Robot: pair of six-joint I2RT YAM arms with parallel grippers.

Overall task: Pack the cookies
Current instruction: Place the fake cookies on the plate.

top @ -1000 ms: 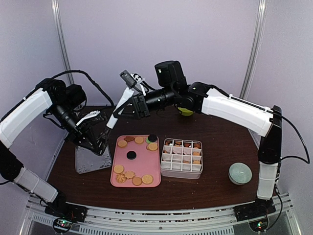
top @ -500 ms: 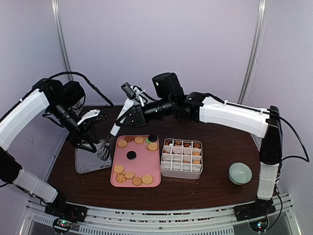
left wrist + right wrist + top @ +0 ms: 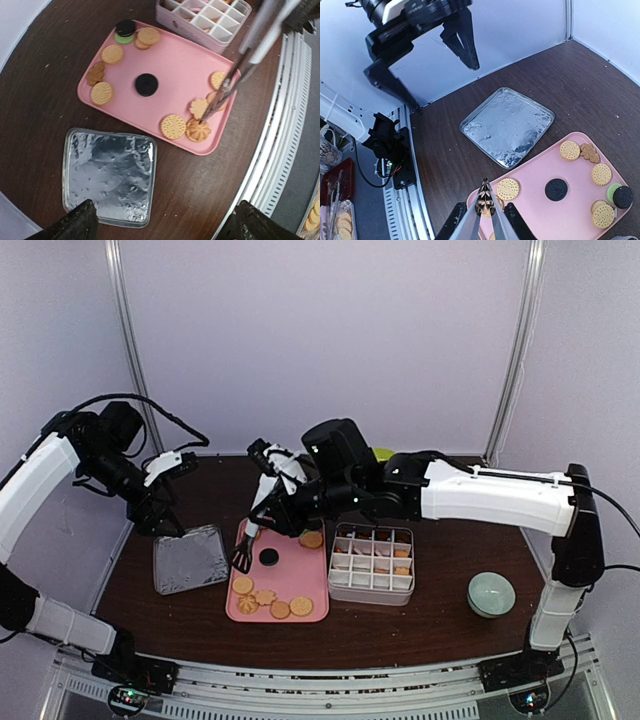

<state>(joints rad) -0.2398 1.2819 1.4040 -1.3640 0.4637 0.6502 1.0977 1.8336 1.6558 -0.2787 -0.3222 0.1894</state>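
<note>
Right claw [image 3: 485, 223] grips one tongs [image 3: 235, 75]; two black cookies [image 3: 146, 84] on tray [image 3: 175, 60].

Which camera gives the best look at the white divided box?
Top external: the divided box shows whole from above, beside the pink tray. Left wrist catches only one end at the frame's top edge; right wrist does not clearly show it.

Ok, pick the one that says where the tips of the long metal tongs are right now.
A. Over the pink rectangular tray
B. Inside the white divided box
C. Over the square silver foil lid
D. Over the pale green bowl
A: in the left wrist view the metal tongs end among the golden cookies near one corner of the pink rectangular tray.
</note>
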